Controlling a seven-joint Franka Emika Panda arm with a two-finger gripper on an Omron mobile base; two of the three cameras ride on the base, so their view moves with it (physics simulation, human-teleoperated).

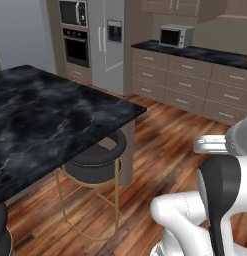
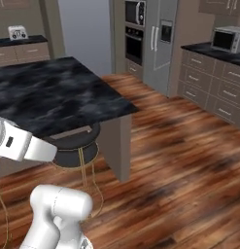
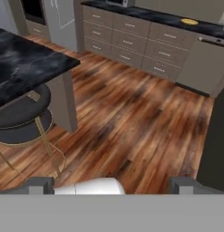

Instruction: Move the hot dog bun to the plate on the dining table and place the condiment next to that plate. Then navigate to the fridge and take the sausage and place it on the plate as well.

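The steel fridge [image 1: 107, 42] stands against the far wall, also in the right base view [image 2: 160, 39] and at the top left of the hand view [image 3: 63, 18]; its doors are closed. The black marble dining table [image 1: 45, 115] [image 2: 48, 92] [image 3: 22, 63] is on the left, with a bare top where it shows. The hot dog bun, the plate, the condiment and the sausage are out of view. My gripper [image 3: 112, 186] hangs open over the wooden floor, its fingertips [image 3: 41, 185] far apart with nothing between them.
A round dark stool [image 1: 95, 157] [image 2: 73, 143] [image 3: 22, 113] on thin gold legs is tucked under the table corner. Grey drawer cabinets [image 1: 185, 85] [image 3: 131, 41] line the far wall under a dark counter with a microwave [image 1: 176, 36] [image 2: 228, 39]. Open wooden floor [image 3: 131, 118] lies between.
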